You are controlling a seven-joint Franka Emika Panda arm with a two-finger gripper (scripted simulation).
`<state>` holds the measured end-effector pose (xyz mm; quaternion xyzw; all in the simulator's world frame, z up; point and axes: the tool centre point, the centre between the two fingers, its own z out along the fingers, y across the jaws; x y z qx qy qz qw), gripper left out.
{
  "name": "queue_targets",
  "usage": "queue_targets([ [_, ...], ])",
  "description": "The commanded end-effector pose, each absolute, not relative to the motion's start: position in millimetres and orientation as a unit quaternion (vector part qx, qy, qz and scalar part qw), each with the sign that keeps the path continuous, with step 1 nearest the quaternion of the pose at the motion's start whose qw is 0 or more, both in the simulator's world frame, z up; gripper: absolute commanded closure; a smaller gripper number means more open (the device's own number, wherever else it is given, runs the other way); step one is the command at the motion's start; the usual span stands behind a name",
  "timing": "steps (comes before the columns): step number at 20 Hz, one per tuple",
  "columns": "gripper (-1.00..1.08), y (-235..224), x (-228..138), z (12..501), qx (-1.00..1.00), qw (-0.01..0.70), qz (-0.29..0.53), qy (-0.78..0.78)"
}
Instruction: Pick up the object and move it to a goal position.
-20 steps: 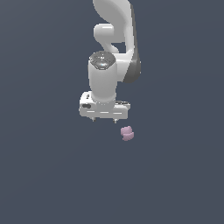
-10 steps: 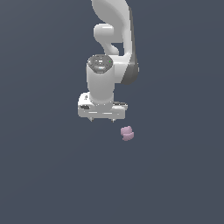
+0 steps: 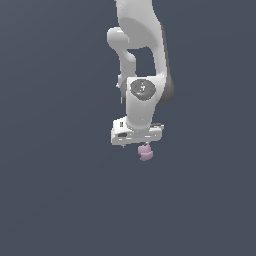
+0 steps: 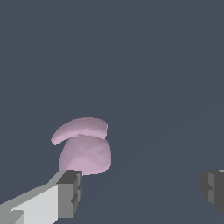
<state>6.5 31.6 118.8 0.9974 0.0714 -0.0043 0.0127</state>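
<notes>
While its two grey-padded fingers [image 4: 70, 192] stand wide apart, the white robot gripper [image 3: 141, 145] hangs off to one side of the small pale pink, lumpy matte object [image 3: 145, 152], which sits near one finger, ungrasped.

You are looking at a bare simulated scene, not a real room — every surface is a flat, even slate-grey with no walls, furniture or floor edge to be seen. The smooth white arm [image 3: 142, 60] and the 1 matte pink object [image 3: 145, 152] carry plain computer-rendered shading — both views show the same featureless backdrop.
</notes>
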Motion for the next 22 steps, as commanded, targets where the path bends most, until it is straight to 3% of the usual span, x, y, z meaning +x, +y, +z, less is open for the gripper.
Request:
queue_targets([
  [1,-0.92,57,6,105,0.995,0.007,-0.002,0.099],
  [7,-0.92,85,5,90,0.992,0.0,0.0,0.129],
  [22,-0.92,85,3,44,0.992,0.0,0.0,0.13],
])
